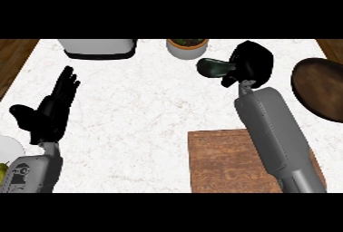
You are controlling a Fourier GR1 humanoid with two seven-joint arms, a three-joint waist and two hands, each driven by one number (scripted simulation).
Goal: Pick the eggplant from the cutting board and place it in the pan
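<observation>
One eggplant [213, 68], one pan [320, 88]

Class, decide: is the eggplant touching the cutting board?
Apart. The head view shows the eggplant in the right hand, with bare white counter between it and the cutting board.

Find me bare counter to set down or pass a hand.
Bare counter spans the middle, between the left hand and the cutting board. A narrow strip runs between the right forearm and the pan. Crowded: the back edge, potted plant beside the right hand holding the eggplant.
</observation>
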